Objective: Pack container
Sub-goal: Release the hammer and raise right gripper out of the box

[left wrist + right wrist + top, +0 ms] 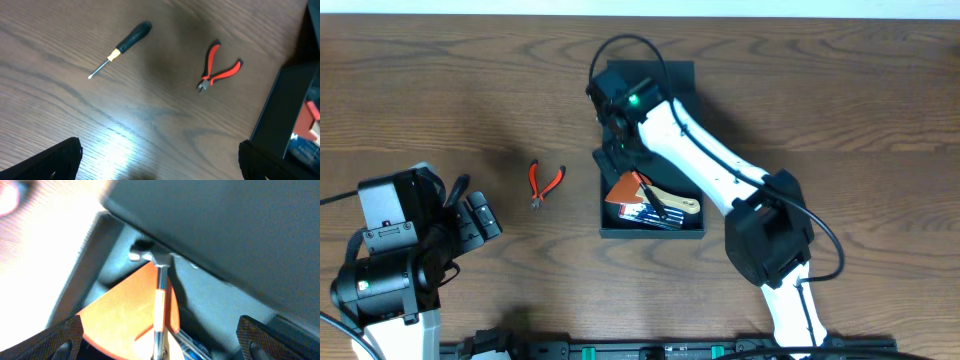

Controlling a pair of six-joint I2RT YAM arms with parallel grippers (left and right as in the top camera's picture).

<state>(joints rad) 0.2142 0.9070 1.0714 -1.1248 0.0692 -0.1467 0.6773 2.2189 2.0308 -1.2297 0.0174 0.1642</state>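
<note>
The container is a dark square box at the table's middle, its flap lid open at the far side. Inside lie an orange piece, a black-and-red-handled hammer and a blue-labelled case. My right gripper hovers over the box's far-left inside, open and empty. In the right wrist view its jaws spread around the orange piece and the hammer, below the box wall. My left gripper is open and empty at the front left; its jaws are over bare wood.
Red-handled pliers lie left of the container, also in the left wrist view. A black-handled screwdriver lies further left. The container's edge shows at the right of the left wrist view.
</note>
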